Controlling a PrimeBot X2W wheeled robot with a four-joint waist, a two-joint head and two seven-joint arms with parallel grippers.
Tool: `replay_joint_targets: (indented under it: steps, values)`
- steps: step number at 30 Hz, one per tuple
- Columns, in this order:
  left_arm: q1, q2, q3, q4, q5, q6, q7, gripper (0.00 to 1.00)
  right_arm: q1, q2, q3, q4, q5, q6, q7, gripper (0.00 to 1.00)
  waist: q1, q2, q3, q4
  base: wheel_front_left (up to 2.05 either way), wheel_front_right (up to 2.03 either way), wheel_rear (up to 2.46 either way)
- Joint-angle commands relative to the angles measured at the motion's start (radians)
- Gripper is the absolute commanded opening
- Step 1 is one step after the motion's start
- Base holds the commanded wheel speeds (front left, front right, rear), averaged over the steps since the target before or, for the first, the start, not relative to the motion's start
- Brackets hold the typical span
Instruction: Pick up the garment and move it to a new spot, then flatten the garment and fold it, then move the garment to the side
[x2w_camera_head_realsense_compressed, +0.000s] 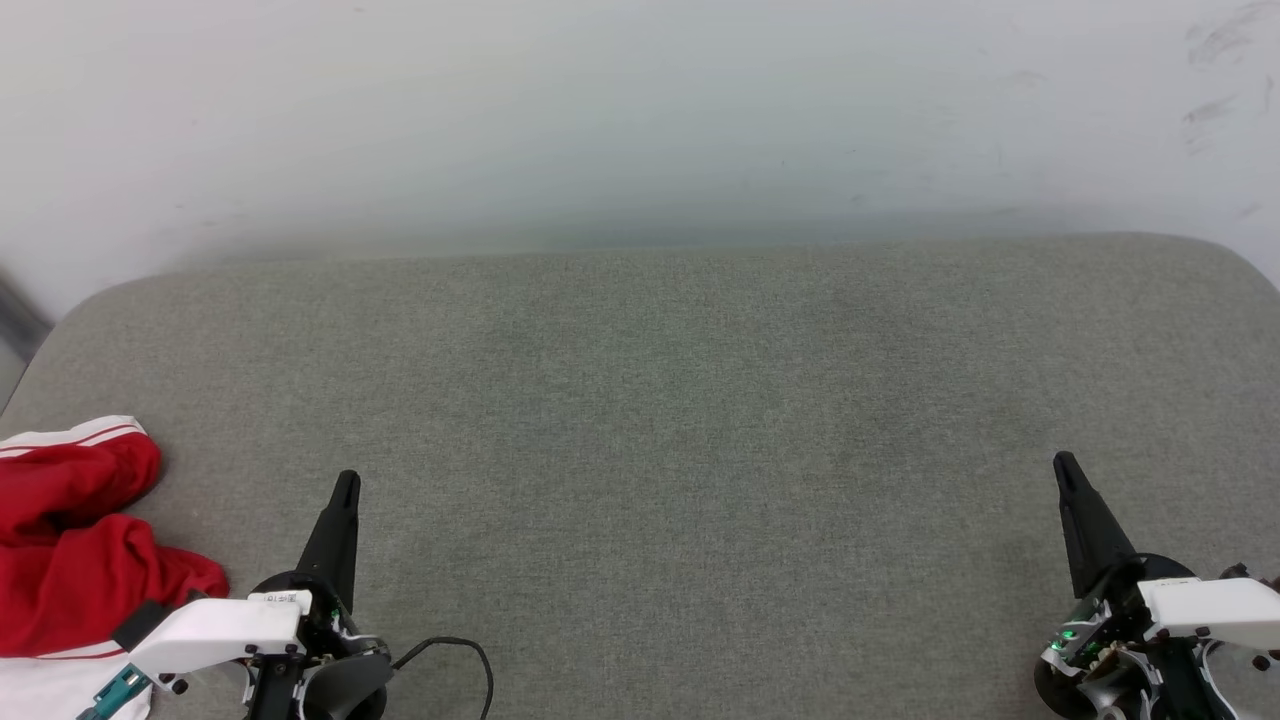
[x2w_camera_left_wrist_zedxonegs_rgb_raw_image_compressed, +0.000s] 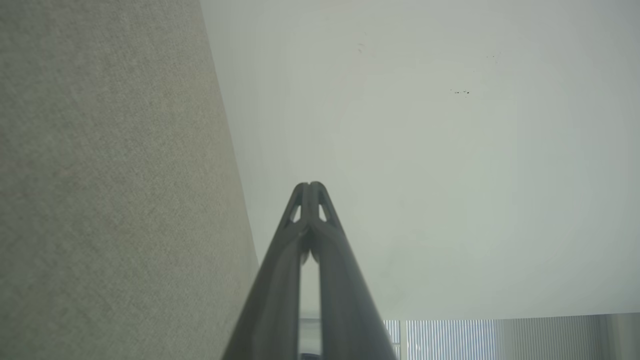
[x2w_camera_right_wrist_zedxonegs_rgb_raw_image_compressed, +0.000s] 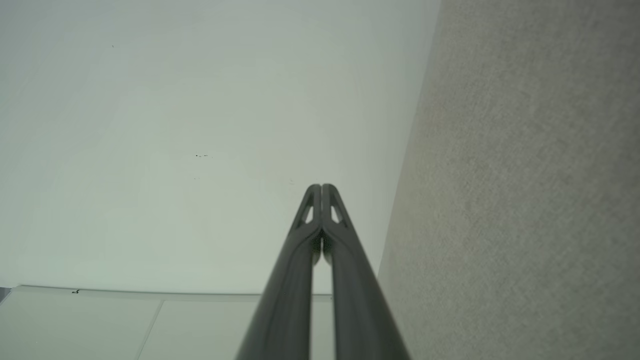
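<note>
Cloth first: at the far left of the head view the garment (x2w_camera_head_realsense_compressed: 70, 560) lies in a crumpled heap on the grey upholstered surface (x2w_camera_head_realsense_compressed: 640, 400). Red folds are on top, a striped white hem runs along its upper edge, and a white patch shows at the lower corner. The frame cuts part of it off. We judge that no step of the task is done: the garment is neither lifted nor spread. Because it sits off to one side, the first job is to carry it toward the middle, where there is room to flatten it.

Near it on the right, the left jaws point away from us over the surface, apart from the heap. The pale forearm (x2w_camera_head_realsense_compressed: 215, 630) behind them overlaps the cloth's lower edge in the head view, and we cannot tell whether it touches. In the left wrist view their two dark fingers (x2w_camera_left_wrist_zedxonegs_rgb_raw_image_compressed: 280, 280) are pressed together at the tips with nothing between them. A thin black cable (x2w_camera_head_realsense_compressed: 470, 650) loops beside that wrist.

The broad grey middle of the surface runs up to the white wall (x2w_camera_head_realsense_compressed: 640, 120). We read it as the working ground for spreading and folding.

At the far right, the right jaws point the same way, well apart from the garment. Their fingers (x2w_camera_right_wrist_zedxonegs_rgb_raw_image_compressed: 290, 280) are closed tip to tip and hold nothing.

We take both arms to be parked symmetrically at the near edge. The left is the nearer to the garment. It would have to part its jaws and swing leftward, and a raised red fold looks the easiest place to pinch.
</note>
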Motion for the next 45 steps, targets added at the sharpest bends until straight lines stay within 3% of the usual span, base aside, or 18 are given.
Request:
replay_joint_targets:
  steps: [1, 31, 32, 45]
  values:
    - [-0.005, -0.001, 0.002, 0.0, 0.0, -0.004, 0.002, 0.0, -0.011, 0.003, -0.001, 0.001, -0.006, 0.0, 0.001, 0.0, 0.0, 0.0, 0.0, 0.0, 0.0, 0.0, 0.0]
    - [-0.005, -0.001, 0.002, 0.0, 0.0, -0.004, 0.002, 0.0, -0.011, 0.003, -0.001, 0.001, -0.006, 0.0, 0.001, 0.0, 0.0, 0.0, 0.0, 0.0, 0.0, 0.0, 0.0]
    - [0.001, 0.0, -0.001, 0.003, 0.0, 0.0, 0.0, 1.0, 0.002, 0.0, 0.0, 0.002, 0.0, 0.0, 0.0, 1.0, 0.0, 0.0, 0.0, 0.0, 0.0, 0.0, 0.0]
    - [0.009, -0.001, -0.087, -0.035, 0.025, 0.0, -0.059, 1.0, 0.044, 0.0, 0.023, -0.053, -0.02, 0.0, -0.055, 1.0, 0.0, 0.0, -0.001, 0.0, 0.0, 0.0, 0.0]
